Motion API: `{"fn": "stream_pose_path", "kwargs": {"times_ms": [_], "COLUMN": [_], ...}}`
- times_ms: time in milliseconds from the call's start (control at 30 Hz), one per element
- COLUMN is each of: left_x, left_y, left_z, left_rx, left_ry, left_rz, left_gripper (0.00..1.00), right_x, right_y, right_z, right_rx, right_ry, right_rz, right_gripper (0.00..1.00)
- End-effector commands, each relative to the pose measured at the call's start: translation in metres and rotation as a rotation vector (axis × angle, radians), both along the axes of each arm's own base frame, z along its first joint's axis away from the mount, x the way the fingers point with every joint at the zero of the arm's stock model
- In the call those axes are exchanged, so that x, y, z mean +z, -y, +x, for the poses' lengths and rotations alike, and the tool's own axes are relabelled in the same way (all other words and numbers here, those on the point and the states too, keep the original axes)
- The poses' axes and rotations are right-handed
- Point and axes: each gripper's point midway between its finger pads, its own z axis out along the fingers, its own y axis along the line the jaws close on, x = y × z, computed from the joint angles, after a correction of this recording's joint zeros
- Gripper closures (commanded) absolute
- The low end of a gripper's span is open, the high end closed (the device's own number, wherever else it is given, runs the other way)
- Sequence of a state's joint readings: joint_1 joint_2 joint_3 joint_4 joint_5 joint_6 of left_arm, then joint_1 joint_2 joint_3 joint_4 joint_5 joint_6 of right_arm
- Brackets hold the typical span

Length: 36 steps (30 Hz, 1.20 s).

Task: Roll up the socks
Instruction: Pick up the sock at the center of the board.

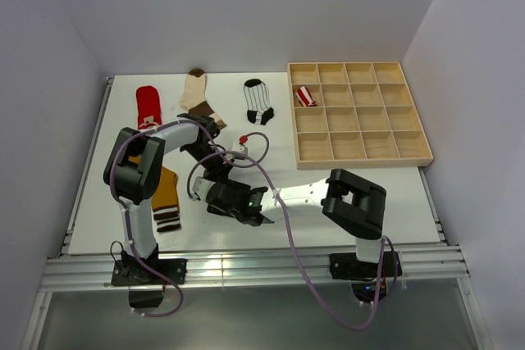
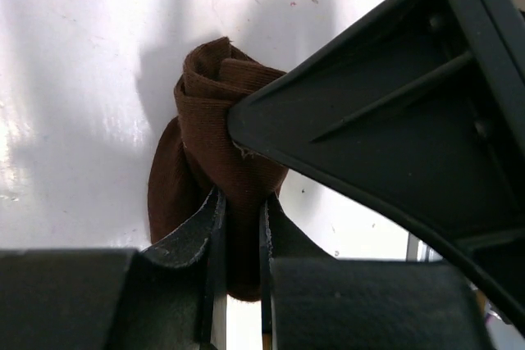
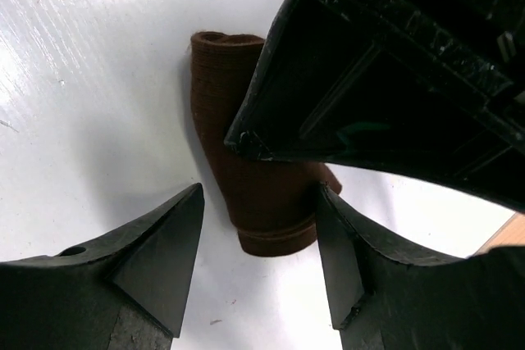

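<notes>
- Brown sock [image 2: 221, 145] lies partly rolled on the white surface [image 1: 394, 194], between the two arms.
- Left tool [image 2: 238, 227] is narrow and pinches it.
- Right tool [image 3: 261, 194] is wide, with one finger on each side of it.
- Red-white striped sock [image 1: 305, 97] sits in the wooden tray [image 1: 414, 156].

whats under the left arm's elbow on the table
A mustard sock lies flat under the left arm. Its striped cuff shows toward the arm bases. The arm covers the far end, so the toe cannot be seen.
</notes>
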<state>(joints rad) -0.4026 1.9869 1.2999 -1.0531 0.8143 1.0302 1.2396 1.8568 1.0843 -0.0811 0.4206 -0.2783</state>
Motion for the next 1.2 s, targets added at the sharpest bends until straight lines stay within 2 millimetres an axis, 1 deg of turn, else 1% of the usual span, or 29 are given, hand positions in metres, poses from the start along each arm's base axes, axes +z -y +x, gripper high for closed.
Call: {"fn": "stream_pose_path", "kwargs": {"times_ms": [0, 167, 233, 433, 567, 600, 700, 767, 833, 933, 1033, 1067, 1133, 1167], "left_x": [-0.025, -0.021, -0.02, -0.016, -0.015, -0.011, -0.008, -0.006, -0.005, -0.004, 0.0, 0.003, 0.009, 0.012], "left_y": [-0.024, -0.024, -0.023, -0.024, -0.025, -0.025, -0.024, -0.023, -0.023, -0.021, -0.018, -0.016, -0.015, -0.014], "left_z": [-0.015, -0.016, -0.013, -0.014, -0.016, -0.02, -0.016, -0.014, -0.012, -0.009, -0.002, 0.001, 0.011, 0.015], "left_rx": [-0.067, -0.08, -0.084, -0.1, -0.121, -0.124, -0.132, -0.133, -0.129, -0.125, -0.103, -0.09, -0.056, -0.042], "left_ry": [-0.045, -0.073, -0.075, -0.112, -0.136, -0.161, -0.166, -0.171, -0.167, -0.162, -0.152, -0.149, -0.135, -0.132], "left_rz": [0.131, 0.133, 0.126, 0.128, 0.122, 0.118, 0.102, 0.095, 0.092, 0.087, 0.07, 0.053, 0.027, 0.019], "left_gripper": [1.0, 1.0, 1.0, 1.0, 1.0, 1.0, 1.0, 1.0, 0.99, 0.92, 0.81, 0.75, 0.72, 0.68], "right_x": [0.001, -0.002, -0.006, -0.011, -0.019, -0.019, -0.024, -0.025, -0.027, -0.027, -0.028, -0.028, -0.028, -0.028], "right_y": [-0.006, -0.01, -0.009, -0.007, -0.006, -0.006, -0.005, -0.006, -0.005, -0.005, -0.004, -0.004, -0.003, -0.003], "right_z": [0.006, 0.007, 0.006, 0.008, 0.006, 0.006, 0.006, 0.006, 0.006, 0.005, 0.005, 0.006, 0.006, 0.007], "right_rx": [0.005, 0.02, 0.024, 0.028, 0.041, 0.042, 0.04, 0.039, 0.038, 0.033, 0.024, 0.018, 0.014, 0.01], "right_ry": [-0.001, -0.02, -0.033, -0.059, -0.087, -0.094, -0.123, -0.13, -0.148, -0.175, -0.202, -0.21, -0.224, -0.234], "right_rz": [-0.019, -0.03, -0.047, -0.071, -0.095, -0.095, -0.098, -0.094, -0.095, -0.085, -0.072, -0.065, -0.061, -0.053], "right_gripper": [0.37, 0.38, 0.39, 0.42, 0.48, 0.5, 0.54, 0.58, 0.66, 0.75, 0.88, 0.94, 0.97, 1.0]}}
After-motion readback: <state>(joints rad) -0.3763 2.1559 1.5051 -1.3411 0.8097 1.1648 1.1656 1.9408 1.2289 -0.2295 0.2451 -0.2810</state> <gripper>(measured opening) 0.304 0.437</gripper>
